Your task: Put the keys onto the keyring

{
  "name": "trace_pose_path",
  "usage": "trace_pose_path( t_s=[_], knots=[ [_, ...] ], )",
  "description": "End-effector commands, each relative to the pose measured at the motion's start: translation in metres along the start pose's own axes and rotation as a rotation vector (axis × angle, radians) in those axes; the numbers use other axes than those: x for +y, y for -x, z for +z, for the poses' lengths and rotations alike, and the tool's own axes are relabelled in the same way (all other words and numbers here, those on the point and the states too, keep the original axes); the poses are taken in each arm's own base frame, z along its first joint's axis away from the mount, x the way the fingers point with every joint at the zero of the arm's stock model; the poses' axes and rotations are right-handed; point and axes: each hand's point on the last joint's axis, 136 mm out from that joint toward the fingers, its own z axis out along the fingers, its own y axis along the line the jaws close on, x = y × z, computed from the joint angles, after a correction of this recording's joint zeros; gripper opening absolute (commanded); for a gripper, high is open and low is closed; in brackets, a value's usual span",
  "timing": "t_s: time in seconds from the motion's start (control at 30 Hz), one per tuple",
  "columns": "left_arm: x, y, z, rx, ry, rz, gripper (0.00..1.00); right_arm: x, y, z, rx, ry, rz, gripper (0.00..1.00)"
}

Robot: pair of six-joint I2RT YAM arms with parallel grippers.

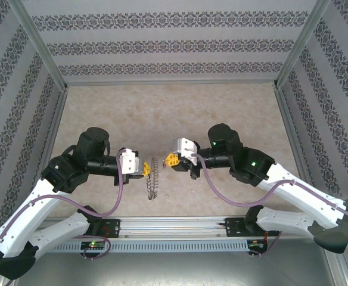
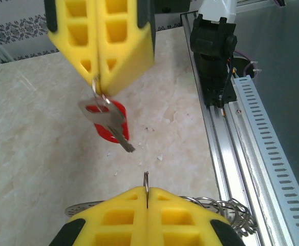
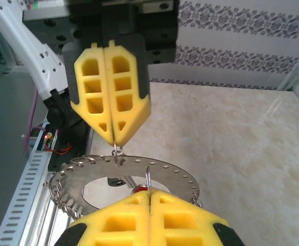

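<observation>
The keyring [image 3: 166, 173], a flat grey metal disc with a wide centre hole and small loops round its rim, hangs edge-on between the arms [image 1: 153, 179]. My left gripper [image 1: 147, 169] is shut on one of its thin wire loops [image 2: 147, 179]; the disc's edge [image 2: 80, 209] shows just below the yellow fingers. Facing it, my right gripper [image 1: 170, 159] is shut on a small split ring. From that ring hang the keys [image 2: 107, 120], a silver key and a red tag [image 2: 114, 132]. The two fingertip pairs stand close together, a little apart, above the table.
An aluminium rail [image 1: 174, 229] with the arm bases runs along the near table edge. Patterned walls on metal posts [image 1: 49, 62] enclose the beige marble-look table [image 1: 174, 113] on three sides. Purple cables [image 1: 119, 196] loop off both wrists.
</observation>
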Motion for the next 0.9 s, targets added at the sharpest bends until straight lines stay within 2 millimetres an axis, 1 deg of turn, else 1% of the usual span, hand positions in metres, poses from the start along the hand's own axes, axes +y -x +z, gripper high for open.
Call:
trace_pose_path(
  t_s=[0.0, 0.17, 0.43, 0.87],
  knots=[
    [-0.006, 0.015, -0.008, -0.042, -0.006, 0.066, 0.0, 0.005, 0.016, 0.003, -0.031, 0.023, -0.056, 0.0],
    [-0.006, 0.014, -0.007, -0.043, -0.011, 0.058, 0.0, 0.013, 0.017, 0.006, -0.025, 0.049, -0.065, 0.0],
    [-0.008, 0.018, -0.008, -0.058, -0.017, 0.057, 0.0, 0.019, 0.016, 0.01, -0.022, 0.076, -0.07, 0.0],
    [-0.008, 0.021, -0.01, -0.071, -0.017, 0.058, 0.0, 0.02, 0.013, 0.017, -0.011, 0.096, -0.071, 0.0]
  ],
)
